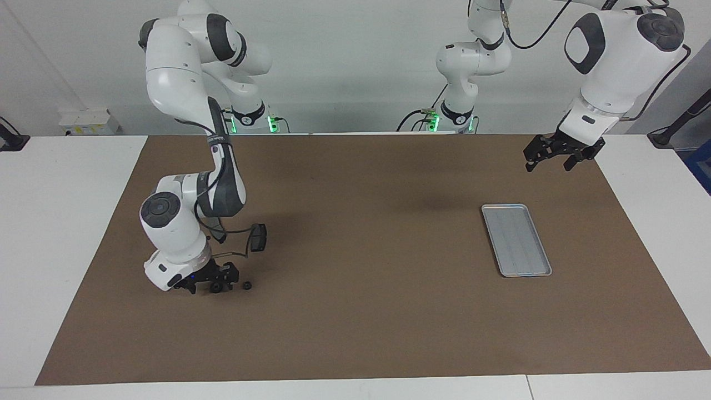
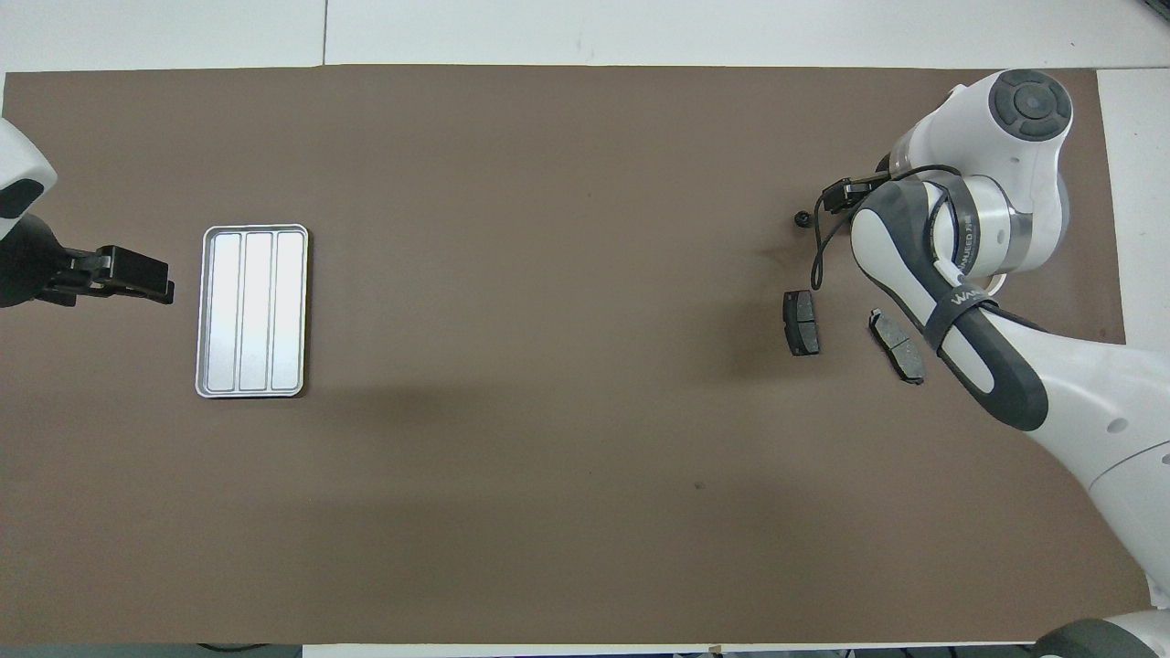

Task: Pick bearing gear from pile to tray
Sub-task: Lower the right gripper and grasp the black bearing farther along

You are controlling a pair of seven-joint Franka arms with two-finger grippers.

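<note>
Right gripper (image 1: 214, 285) low, fingers apart around bearing gear (image 1: 216, 287) — tray (image 1: 516, 240) well apart

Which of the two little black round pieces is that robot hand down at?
The larger round piece, right at the right hand. The smaller round piece lies apart beside it, toward the tray's end.

We see a silver-grey tray (image 2: 254, 311) with faint lengthwise ridges lying on a plain brown mat (image 2: 548, 411) over a white table (image 1: 61, 222). At the right of our overhead frame lie two dark grey brake-pad plates (image 2: 801, 322), speckled lighter on their faces, and a tiny black round piece (image 2: 802, 219). Our arms are white with dark grey joints, and their grippers are black.
</note>
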